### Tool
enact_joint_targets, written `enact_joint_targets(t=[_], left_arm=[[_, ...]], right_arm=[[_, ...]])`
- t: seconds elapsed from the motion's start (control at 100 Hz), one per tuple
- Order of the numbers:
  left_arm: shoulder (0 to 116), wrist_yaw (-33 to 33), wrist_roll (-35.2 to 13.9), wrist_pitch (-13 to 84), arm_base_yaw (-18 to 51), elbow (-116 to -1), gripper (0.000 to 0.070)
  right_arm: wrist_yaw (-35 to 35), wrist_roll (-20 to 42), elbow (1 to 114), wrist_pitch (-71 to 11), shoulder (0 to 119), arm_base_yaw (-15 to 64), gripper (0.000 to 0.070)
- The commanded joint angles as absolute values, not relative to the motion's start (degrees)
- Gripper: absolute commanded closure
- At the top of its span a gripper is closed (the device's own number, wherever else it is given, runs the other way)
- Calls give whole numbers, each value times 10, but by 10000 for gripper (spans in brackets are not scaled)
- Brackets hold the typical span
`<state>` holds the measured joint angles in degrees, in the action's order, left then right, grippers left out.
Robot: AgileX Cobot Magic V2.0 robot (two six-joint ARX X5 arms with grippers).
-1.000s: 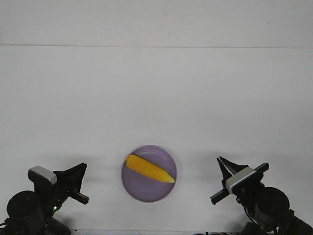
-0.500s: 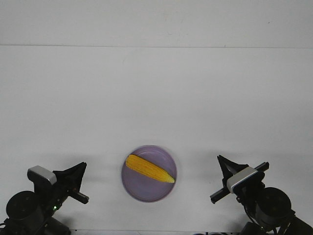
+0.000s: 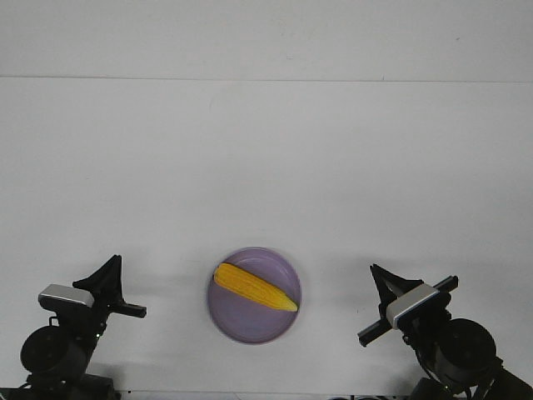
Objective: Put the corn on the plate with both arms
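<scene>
The yellow corn (image 3: 254, 287) lies across the lavender-purple plate (image 3: 237, 321), its pointed end toward the right. The plate sits near the table's front edge, midway between the arms. My left gripper (image 3: 111, 265) is at the lower left, well apart from the plate, fingers drawn to a point, holding nothing. My right gripper (image 3: 379, 275) is at the lower right, also apart from the plate, fingers together and empty.
The white table (image 3: 266, 167) stretches back to a white wall. Nothing else stands on it.
My left gripper has turned and shifted left, its tip now pointing up and away from the plate. The right arm, corn and plate have not moved.
</scene>
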<state>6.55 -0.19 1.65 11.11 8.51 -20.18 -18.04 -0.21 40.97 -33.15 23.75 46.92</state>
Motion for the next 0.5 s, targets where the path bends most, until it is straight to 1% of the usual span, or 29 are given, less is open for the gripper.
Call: enact_joint_targets(t=[0.0,0.1,0.2,0.26,0.49], left_arm=[[44,-5,63,57,44,-138,686],[9,-4,66,-3,-3,-54,685],[2,-4,65,-42,-17,-7,685],[2,-3,65,-26,-18,-8,685],[2,-5,68,-30,-19,-8,685]], right_arm=[[-180,2,413,-325,240,474,684],[-180,2,413,-325,240,474,684],[-180,2,413,-325,240,474,684],[-180,2,413,-325,240,474,684],[-180,2,413,-325,240,474,684]])
